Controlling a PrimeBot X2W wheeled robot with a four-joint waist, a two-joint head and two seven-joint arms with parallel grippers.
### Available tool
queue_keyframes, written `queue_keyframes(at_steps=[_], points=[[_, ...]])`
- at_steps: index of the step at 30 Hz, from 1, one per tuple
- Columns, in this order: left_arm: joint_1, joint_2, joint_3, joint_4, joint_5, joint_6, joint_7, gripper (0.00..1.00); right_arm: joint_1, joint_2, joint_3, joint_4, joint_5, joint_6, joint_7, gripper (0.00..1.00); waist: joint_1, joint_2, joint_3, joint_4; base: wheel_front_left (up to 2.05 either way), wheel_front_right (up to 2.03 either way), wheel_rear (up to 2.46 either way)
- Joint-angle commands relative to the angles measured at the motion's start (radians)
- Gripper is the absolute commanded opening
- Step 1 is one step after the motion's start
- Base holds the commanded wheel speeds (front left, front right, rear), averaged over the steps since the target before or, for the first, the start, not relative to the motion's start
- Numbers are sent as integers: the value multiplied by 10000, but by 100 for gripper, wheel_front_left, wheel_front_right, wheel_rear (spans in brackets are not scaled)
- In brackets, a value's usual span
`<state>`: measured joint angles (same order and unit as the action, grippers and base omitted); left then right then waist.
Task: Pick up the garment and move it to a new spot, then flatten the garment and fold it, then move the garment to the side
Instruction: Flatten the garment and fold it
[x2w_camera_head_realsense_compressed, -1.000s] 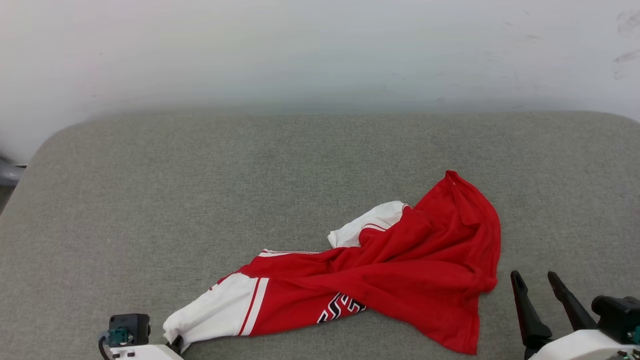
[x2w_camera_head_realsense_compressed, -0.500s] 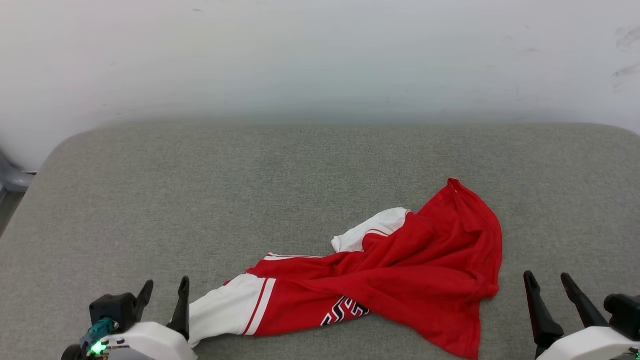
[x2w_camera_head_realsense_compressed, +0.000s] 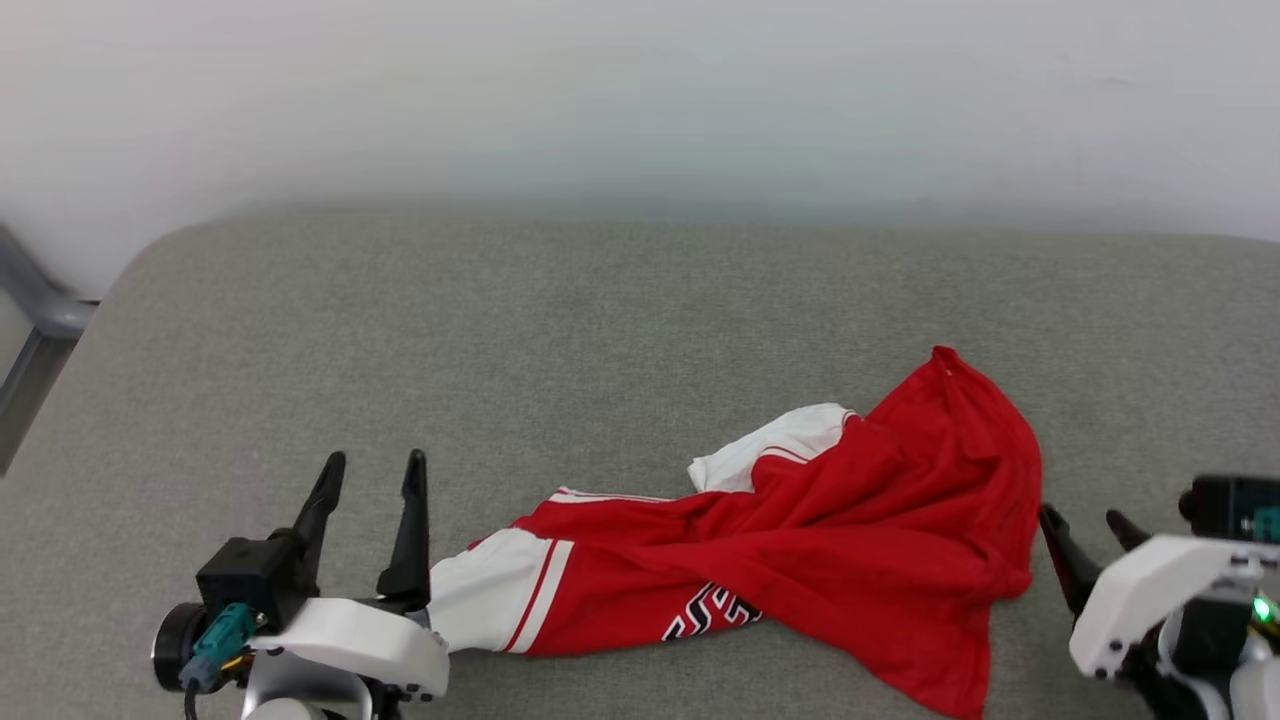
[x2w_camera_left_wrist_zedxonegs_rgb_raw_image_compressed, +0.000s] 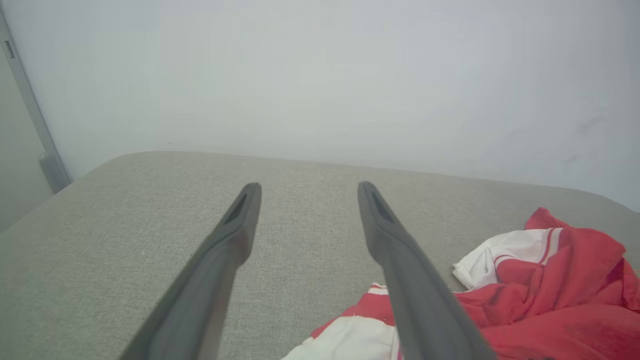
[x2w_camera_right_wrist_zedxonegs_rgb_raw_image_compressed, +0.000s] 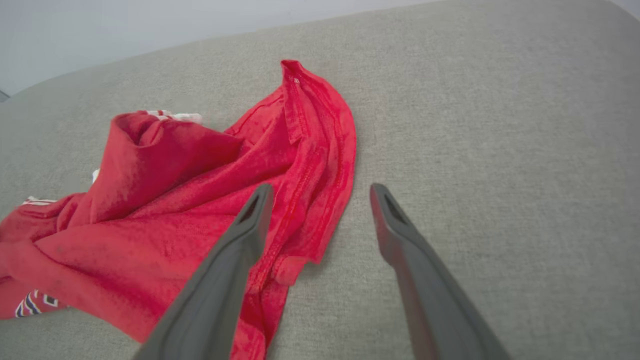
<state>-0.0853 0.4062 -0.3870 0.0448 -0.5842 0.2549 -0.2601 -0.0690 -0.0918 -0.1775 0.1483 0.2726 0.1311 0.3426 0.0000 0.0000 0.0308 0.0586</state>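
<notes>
left gripper (x2w_camera_head_realsense_compressed: 375, 460) just let go of the sleeve (x2w_camera_head_realsense_compressed: 485, 590), fingers spread; garment (x2w_camera_head_realsense_compressed: 800, 560) lies lengthwise between it and my right gripper (x2w_camera_head_realsense_compressed: 1083, 515), also spread.

The shirt (x2w_camera_head_realsense_compressed: 860, 540) lies crumpled, most of its front folded under. Only a scrap of black-and-white print (x2w_camera_head_realsense_compressed: 712, 612) shows, too little to read. Its lowest red corner runs off the head view's bottom edge, as does the surface (x2w_camera_head_realsense_compressed: 600, 330) itself. The end of the white sleeve (x2w_camera_head_realsense_compressed: 490, 595) is hidden behind the left gripper's (x2w_camera_head_realsense_compressed: 375, 460) white housing. The right gripper (x2w_camera_head_realsense_compressed: 1085, 518) shows just its fingertips above its own housing. By the surface's far left corner, a grey bar (x2w_camera_head_realsense_compressed: 55, 312) is cut by the picture's edge; what it belongs to cannot be told. In the right wrist view a finger (x2w_camera_right_wrist_zedxonegs_rgb_raw_image_compressed: 225, 280) covers part of the hem.
</notes>
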Motion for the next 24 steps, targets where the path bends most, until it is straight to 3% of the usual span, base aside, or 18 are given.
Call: queue_keyframes(at_steps=[1, 13, 19, 24], points=[[60, -68, 5, -169, 134, 14, -68, 100, -436, -242, 111, 267, 85, -7, 275, 100, 0, 0, 186, 181, 0, 0, 0], [-725, -750, -23, -811, 899, -533, -50, 100, -3664, -2101, 1125, 3125, 434, -7, 2168, 100, 0, 0, 1480, 1256, 0, 0, 0], [-950, -1021, 51, -586, 1085, -867, -51, 100, -4510, -2431, 1764, 4506, 418, -7, 2635, 100, 0, 0, 1883, 1444, 0, 0, 0], [-1027, -1200, 184, -410, 1236, -1036, -51, 100, -4338, -2315, 2221, 5872, 742, -7, 3789, 100, 0, 0, 2024, 1466, 0, 0, 0]])
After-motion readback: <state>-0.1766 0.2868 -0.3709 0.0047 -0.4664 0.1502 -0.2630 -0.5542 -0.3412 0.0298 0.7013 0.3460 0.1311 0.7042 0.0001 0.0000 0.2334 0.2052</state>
